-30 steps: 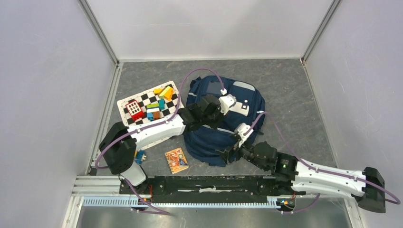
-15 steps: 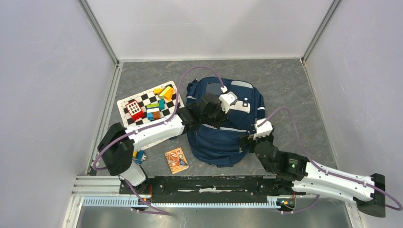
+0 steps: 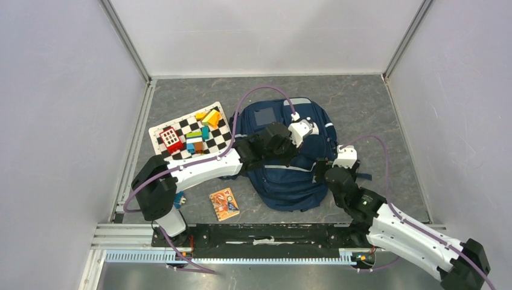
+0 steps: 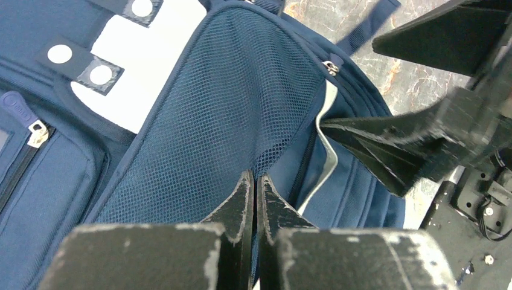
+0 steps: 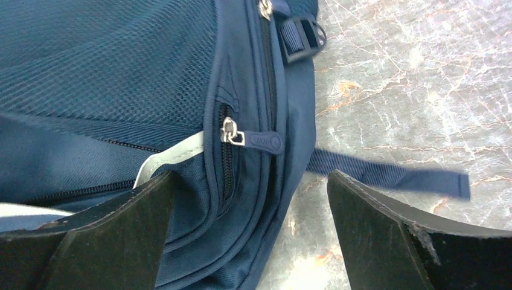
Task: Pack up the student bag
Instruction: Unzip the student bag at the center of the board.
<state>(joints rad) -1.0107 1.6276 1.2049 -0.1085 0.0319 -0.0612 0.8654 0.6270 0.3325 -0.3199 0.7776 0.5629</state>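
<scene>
Nearest me, an orange picture card (image 3: 224, 204) lies on the grey marbled table (image 3: 374, 109), left of centre.

My right gripper (image 5: 250, 178) stands wide open and holds nothing. It straddles the right edge of the student bag (image 3: 290, 181), one finger over the fabric and one over the table. A zip pull (image 5: 253, 140) shows between the fingers.

The bag lies flat mid-table. It is navy, with a mesh side pocket, a thin grey stripe, zipped front pockets and a white patch. A loose strap (image 5: 386, 175) trails to its right.

My left gripper (image 4: 255, 178) is closed, pinching the bag's mesh.

Farther left, a checkered board (image 3: 181, 130) carries coloured blocks (image 3: 194, 142).

A second ago my right gripper was at the bag's near edge. It has since swung to the right side, and the bag has shifted rightward with my left arm.
</scene>
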